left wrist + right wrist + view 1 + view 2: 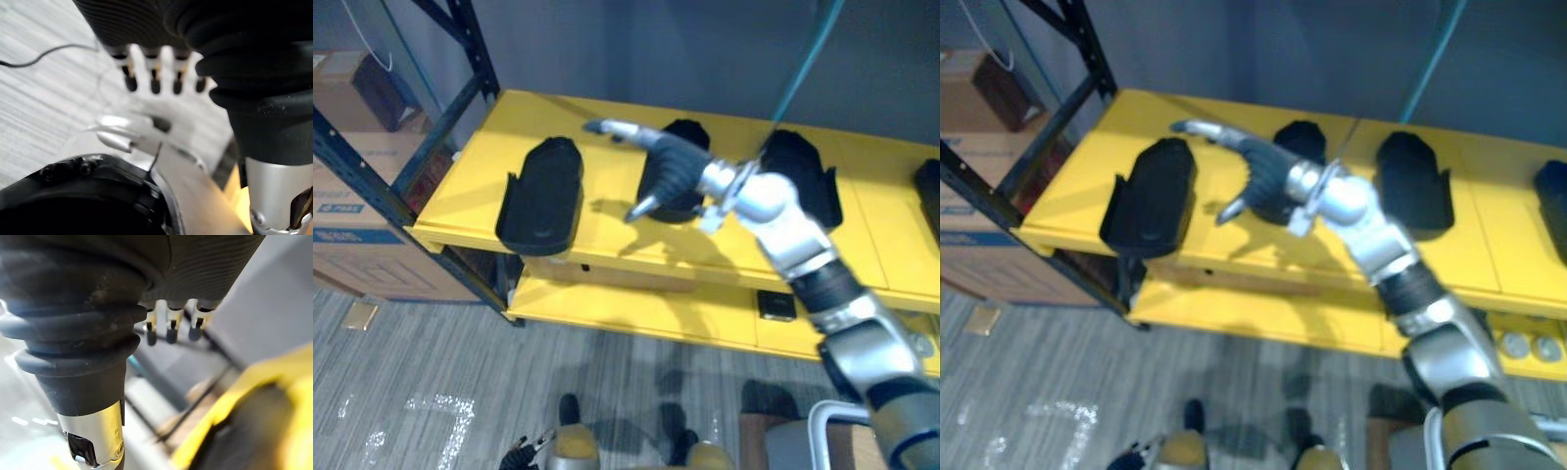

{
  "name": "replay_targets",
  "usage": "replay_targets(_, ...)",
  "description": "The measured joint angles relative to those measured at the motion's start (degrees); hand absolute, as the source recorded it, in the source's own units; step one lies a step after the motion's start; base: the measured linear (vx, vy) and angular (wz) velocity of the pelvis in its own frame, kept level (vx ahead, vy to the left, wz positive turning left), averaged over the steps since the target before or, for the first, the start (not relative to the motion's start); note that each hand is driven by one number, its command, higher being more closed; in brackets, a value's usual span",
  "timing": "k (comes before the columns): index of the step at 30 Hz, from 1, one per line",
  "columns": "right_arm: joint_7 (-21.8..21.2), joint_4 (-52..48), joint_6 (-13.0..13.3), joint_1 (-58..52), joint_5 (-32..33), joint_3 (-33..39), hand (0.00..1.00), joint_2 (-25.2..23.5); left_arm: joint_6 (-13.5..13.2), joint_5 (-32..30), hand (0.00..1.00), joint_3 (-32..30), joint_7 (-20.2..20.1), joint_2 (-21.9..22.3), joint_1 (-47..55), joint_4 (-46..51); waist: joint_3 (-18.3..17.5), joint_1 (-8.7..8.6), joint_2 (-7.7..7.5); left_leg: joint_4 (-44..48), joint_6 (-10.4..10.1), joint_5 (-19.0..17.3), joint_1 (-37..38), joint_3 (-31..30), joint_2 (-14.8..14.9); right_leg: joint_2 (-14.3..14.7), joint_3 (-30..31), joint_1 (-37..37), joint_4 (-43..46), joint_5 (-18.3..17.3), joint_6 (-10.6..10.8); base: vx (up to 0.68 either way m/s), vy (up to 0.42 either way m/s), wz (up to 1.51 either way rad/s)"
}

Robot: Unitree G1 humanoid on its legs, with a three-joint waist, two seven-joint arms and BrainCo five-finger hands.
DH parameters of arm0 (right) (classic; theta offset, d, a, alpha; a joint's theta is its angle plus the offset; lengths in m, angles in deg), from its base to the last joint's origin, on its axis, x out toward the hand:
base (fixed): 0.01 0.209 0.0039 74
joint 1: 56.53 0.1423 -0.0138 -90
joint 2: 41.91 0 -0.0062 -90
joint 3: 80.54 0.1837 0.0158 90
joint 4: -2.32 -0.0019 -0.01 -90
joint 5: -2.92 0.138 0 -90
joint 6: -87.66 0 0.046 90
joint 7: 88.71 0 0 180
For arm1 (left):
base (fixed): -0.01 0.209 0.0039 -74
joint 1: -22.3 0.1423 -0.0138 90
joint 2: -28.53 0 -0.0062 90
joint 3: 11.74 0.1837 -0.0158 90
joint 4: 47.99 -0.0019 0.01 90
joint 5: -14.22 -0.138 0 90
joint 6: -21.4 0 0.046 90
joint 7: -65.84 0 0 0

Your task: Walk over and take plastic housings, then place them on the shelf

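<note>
You are facing a yellow shelf [607, 230] in a dark blue frame [372, 171], with grey plank floor [421, 362] in front of it and cardboard boxes [352, 211] stacked beside it on your left. Four black plastic housings lie on its top level, well apart from one another: the left housing [543, 196], the middle housing [685, 129], the third housing [800, 168] and a fourth housing [930, 191] cut off at the right edge.

Your right hand [668, 164] reaches over the top level. It hangs above the middle housing and hides most of it. Its fingers are stretched out straight toward the left housing, the thumb hangs down, and it has hold of nothing. The right wrist view looks past those straight fingers [168, 328] to the yellow edge and one dark housing.

The left wrist view has your left hand [155, 73] over the floor, fingers straight and empty.

On the lower level [636, 308], the left eye view shows a small dark flat piece [776, 305]. The right eye view adds two round silver pieces [1528, 346] further right.
</note>
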Motion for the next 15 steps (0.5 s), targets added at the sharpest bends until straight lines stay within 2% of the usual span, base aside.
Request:
replay_targets(3,-3.14,0.02,-3.54,-3.10,1.98,-1.91,0.00,-7.31,-0.57,0.01,0.00,-0.39,-0.10,0.03,-0.01,-0.92,-0.59,0.66,-0.23,-0.02,-0.03,-0.04,-0.02,-0.69,0.10,0.34,-0.85,1.01,-0.90,0.05,0.01,-0.03,-0.010,0.11)
replay_targets(6,-6.69,0.10,-6.38,-4.94,2.83,-5.62,0.00,-11.59,-0.79,0.06,0.00,-1.20,0.01,0.42,0.05,-1.02,-0.58,1.46,-0.23,-0.04,0.08,-0.25,-0.62,-1.86,0.08,0.31,-1.86,1.32,-1.40,-0.03,-0.03,-0.04,0.003,0.16)
replay_targets(8,-8.36,0.11,-7.36,-5.25,2.90,-7.74,0.00,-13.34,-0.86,0.09,0.00,-2.28,0.02,0.66,0.23,-1.09,-0.58,1.68,-0.22,-0.04,-0.12,-0.30,-1.11,-2.14,0.12,0.30,-2.46,1.29,-1.44,-0.13,-0.14,-0.02,-0.007,0.18)
replay_targets(12,-9.01,0.16,-9.78,-5.36,4.03,-11.71,0.00,-17.11,-1.01,0.61,0.00,-2.66,0.00,0.87,1.23,-1.10,-0.59,1.76,-0.15,-0.02,-0.15,-0.29,-2.03,-2.41,0.02,0.19,-2.64,0.71,-1.30,-0.25,-0.21,0.00,-0.006,0.03)
replay_targets(15,-9.75,2.00,-11.67,-5.77,3.82,-14.87,0.00,-17.96,-1.43,0.69,0.00,-2.61,-0.02,0.95,1.20,-1.07,-0.50,1.72,0.00,0.23,-0.06,0.12,-2.77,-3.40,-0.24,-0.16,-3.70,0.54,-0.36,-0.38,0.00,0.03,-0.015,0.15)
